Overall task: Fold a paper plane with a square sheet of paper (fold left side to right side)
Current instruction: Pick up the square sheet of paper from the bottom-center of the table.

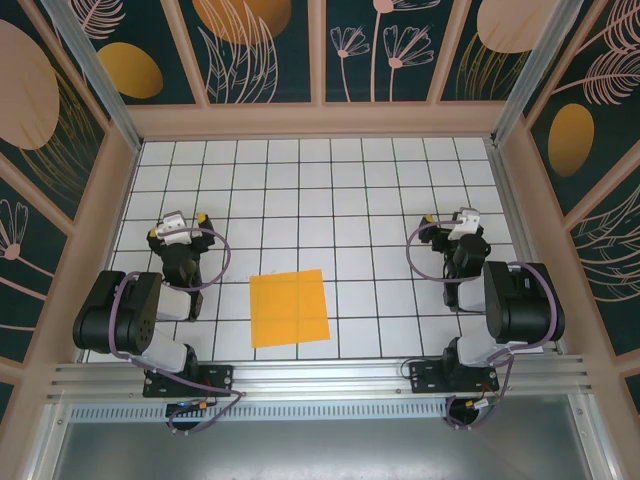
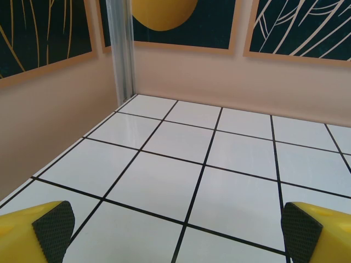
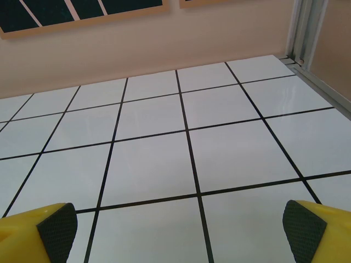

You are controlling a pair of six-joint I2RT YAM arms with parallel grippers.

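Patterned walls [image 1: 265,40] enclosed a white table [image 1: 330,190] ruled with black grid lines. The square sheet of paper [image 1: 289,307], bright orange and flat with no crease to be seen, lay near the front edge of the table, slightly left of centre, its edges turned a little off the grid.

The left tool [image 1: 182,222] stood well apart from the sheet, to its left and farther back, jaws spread wide and empty. The left wrist view showed its 2 yellow fingers with dark ribbed pads [image 2: 53,230] at the lower corners, bare tiles between them. The right tool [image 1: 452,217] was likewise wide and empty, well apart to the right of the sheet. Its wrist view showed the same: pads [image 3: 55,227] at either lower corner, above bare tiles.

Judged from this layout, no fold had been started.

Risks ahead:
- Thin paper lying flush on a smooth table offers no lip, so a finger may slide over the left edge or push the whole sheet sideways rather than lift it.
- If the other tool does not pin the right half, the sheet may turn while the left side is carried over, and the edges will meet askew.
- A skewed first crease would carry into every later fold.
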